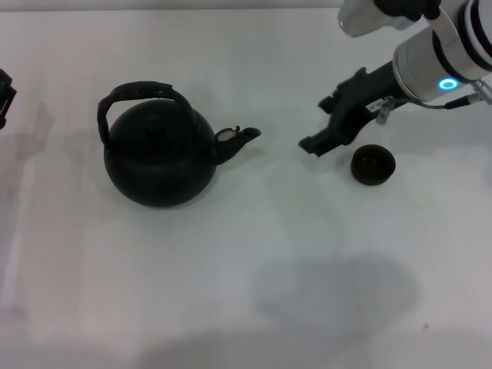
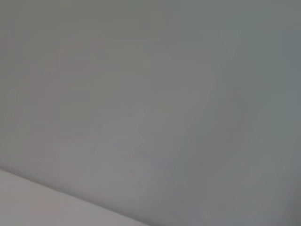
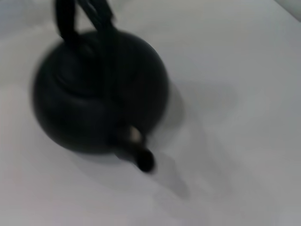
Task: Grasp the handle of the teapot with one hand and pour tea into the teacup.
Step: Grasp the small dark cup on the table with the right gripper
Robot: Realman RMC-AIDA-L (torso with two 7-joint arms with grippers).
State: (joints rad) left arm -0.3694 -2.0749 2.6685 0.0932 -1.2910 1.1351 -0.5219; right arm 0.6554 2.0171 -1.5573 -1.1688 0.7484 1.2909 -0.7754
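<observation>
Right gripper (image 1: 314,144), fingers open, hangs between teapot (image 1: 160,160) and teacup (image 1: 373,164)

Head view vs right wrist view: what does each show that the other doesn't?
Head view only: the teacup standing on the table, the right gripper in the gap between cup and spout, and a sliver of the left gripper at the table's left edge. Right wrist view only: nothing of its own, just a nearer look from the spout side. Both: the teapot upright, its handle ungrasped.
</observation>
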